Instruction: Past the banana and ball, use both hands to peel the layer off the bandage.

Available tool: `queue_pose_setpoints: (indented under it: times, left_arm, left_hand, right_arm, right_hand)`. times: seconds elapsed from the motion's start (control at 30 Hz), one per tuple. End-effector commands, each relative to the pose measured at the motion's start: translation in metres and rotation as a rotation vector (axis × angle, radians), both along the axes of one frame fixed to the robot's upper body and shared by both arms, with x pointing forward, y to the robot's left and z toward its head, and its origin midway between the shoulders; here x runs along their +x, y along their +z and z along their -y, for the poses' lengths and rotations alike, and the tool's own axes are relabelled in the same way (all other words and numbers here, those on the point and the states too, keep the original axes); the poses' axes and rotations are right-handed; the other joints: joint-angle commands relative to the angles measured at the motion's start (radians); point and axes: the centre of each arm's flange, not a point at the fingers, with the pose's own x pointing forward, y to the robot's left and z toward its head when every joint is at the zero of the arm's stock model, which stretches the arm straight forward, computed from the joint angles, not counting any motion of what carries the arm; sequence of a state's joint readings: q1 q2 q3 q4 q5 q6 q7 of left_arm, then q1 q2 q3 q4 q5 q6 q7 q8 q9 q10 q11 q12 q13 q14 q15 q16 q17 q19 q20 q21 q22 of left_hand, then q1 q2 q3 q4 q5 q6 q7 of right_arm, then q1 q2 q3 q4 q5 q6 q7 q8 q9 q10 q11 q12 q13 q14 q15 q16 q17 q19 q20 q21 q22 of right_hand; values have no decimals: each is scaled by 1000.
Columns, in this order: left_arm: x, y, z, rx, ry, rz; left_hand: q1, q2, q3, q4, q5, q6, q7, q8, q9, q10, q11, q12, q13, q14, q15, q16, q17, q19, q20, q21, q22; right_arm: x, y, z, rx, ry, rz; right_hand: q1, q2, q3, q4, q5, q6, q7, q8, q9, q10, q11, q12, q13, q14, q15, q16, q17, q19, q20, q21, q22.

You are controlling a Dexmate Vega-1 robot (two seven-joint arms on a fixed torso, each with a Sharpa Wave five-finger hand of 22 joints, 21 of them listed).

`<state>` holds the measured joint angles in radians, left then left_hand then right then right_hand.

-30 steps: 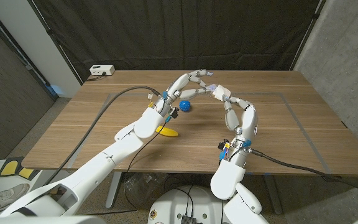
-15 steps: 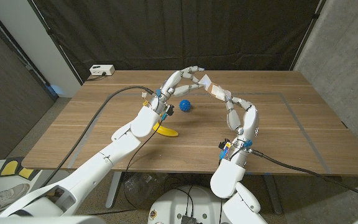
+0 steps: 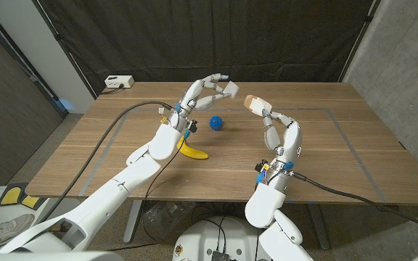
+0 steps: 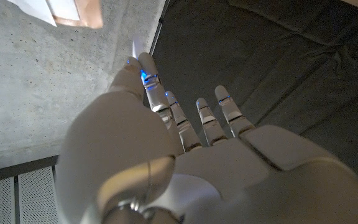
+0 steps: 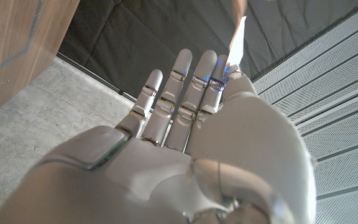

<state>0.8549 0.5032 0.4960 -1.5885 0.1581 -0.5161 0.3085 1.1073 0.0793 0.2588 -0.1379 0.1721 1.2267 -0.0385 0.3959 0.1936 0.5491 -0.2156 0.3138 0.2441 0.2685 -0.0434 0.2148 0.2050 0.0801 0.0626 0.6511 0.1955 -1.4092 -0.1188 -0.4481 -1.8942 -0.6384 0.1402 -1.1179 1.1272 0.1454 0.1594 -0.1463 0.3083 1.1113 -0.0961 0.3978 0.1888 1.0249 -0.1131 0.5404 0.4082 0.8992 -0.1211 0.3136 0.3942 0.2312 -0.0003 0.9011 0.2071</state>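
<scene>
Above the table's far middle, my left hand [image 3: 203, 93] pinches a small white layer [image 3: 232, 88] at its fingertips. My right hand [image 3: 276, 125] holds the tan bandage [image 3: 251, 102] up at its fingertips, a short gap away from the white piece. In the right wrist view the bandage [image 5: 237, 30] rises as a thin pale strip from the fingertips [image 5: 219, 68]. In the left wrist view a white and tan piece [image 4: 67, 11] hangs past the left fingertips [image 4: 143, 62]. A yellow banana [image 3: 193, 151] lies under the left forearm, and a blue spiky ball [image 3: 216, 122] sits between the arms.
A white box [image 3: 118, 82] with a cable stands at the table's back left corner. A thin taped outline [image 3: 343, 130] runs around the wooden table top. A black curtain hangs behind, and a concrete wall stands at the right.
The two pieces were joined between the hands; now they are apart. My left hand has drawn back to the left with the white layer, and the right hand keeps the tan bandage.
</scene>
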Motion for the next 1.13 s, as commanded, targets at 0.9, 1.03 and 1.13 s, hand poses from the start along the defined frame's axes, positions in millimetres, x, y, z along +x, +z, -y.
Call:
queue_pose_setpoints:
  times: [0.9,1.03,1.13]
  left_arm:
    - [-11,-18,-61,-86,90,41]
    - [-14,-25,-63,-93,108,38]
    - [-18,-31,-66,-89,125,22]
  left_hand:
    - [-7,-6,14,4,5,2,-2,-7,6,11,4,-2,4,10,-92,-4,4,3,-10,10,2]
    - [-8,-7,15,4,5,3,-4,-8,6,11,4,-3,4,10,-92,-4,4,4,-11,10,1]
    - [-8,-7,16,4,5,4,-3,-8,7,11,4,-3,4,9,-92,-5,4,3,-10,10,1]
  right_arm:
    - [-5,8,-33,-44,-25,0]
    - [-1,6,-31,-56,-4,-7]
    - [4,3,-31,-53,35,-15]
  right_hand:
    - [9,-7,34,5,-24,17,-4,7,3,13,-10,-2,7,20,-103,-20,4,-10,2,30,-2]
    - [8,-7,37,5,-27,18,-4,7,2,13,-7,-2,8,21,-104,-22,5,-11,1,33,-3]
    - [8,-10,39,5,-29,17,-3,7,2,17,-8,-2,7,21,-104,-23,6,-11,2,35,-3]
